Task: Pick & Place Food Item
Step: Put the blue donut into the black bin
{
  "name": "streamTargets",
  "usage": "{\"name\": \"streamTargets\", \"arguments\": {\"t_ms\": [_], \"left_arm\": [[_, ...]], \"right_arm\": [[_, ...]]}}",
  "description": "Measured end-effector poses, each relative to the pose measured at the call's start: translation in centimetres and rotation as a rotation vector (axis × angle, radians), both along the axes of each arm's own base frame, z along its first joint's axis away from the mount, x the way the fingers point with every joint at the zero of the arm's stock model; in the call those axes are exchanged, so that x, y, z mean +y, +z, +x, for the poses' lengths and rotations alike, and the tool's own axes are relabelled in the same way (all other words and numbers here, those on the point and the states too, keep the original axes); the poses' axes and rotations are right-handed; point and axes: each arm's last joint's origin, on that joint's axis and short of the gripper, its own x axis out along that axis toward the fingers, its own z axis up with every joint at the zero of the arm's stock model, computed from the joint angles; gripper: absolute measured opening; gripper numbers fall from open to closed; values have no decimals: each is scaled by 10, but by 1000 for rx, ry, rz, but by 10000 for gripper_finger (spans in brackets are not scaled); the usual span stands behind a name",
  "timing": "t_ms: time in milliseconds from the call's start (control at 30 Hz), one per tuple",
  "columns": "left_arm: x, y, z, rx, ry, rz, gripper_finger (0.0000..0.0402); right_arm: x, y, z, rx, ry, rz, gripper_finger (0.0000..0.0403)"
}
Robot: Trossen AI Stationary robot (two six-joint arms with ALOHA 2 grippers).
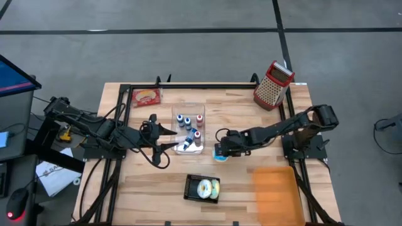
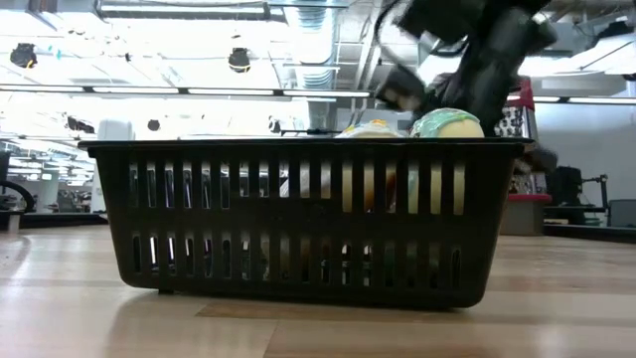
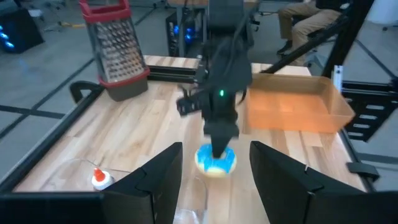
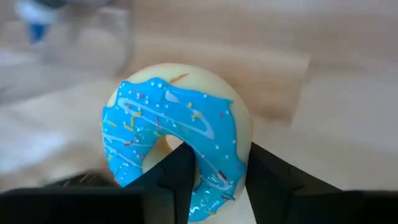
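Note:
A ring doughnut with blue icing and sprinkles [image 4: 177,134] is at the table's middle [image 1: 220,156], just right of a clear tray of small bottles [image 1: 188,130]. My right gripper [image 4: 214,183] is moving off with it [image 3: 219,134] and is shut on its ring. My left gripper [image 3: 214,186] stands open at the clear tray's left side [image 1: 169,139], level, pointing at the doughnut and touching nothing. A black slatted basket [image 1: 191,187] near the front edge holds other doughnuts [image 1: 208,189]. My right gripper holds the doughnut's ring at the side nearest the wrist [image 4: 217,180], one finger [image 4: 177,177] in the hole and the other [image 4: 267,180] outside the rim. The fingers slant down from the table's right. Whether the doughnut is clear of the table, I cannot tell.
An orange tray [image 1: 273,188] lies at the near right. A red-topped grater [image 1: 273,85] stands at the far right corner and a packaged snack [image 1: 146,96] lies at the far left. A black frame rail [image 1: 188,86] runs round the table. A person sits beyond the table [image 3: 305,18].

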Motion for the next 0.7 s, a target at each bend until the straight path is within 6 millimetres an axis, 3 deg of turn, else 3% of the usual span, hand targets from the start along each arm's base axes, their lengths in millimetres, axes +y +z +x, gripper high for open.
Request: {"name": "streamTargets", "arguments": {"t_ms": [200, 333, 500, 700], "left_arm": [[0, 0, 0, 4, -9, -2, 182], [0, -2, 0, 17, -10, 4, 182], [0, -3, -1, 32, -9, 10, 182], [0, -3, -1, 27, -2, -11, 182]], "right_arm": [[38, 43, -17, -139, 11, 60, 119], [68, 69, -18, -175, 74, 111, 119], [93, 93, 6, -97, 210, 121, 119], [93, 104, 50, 34, 297, 24, 127]]}}
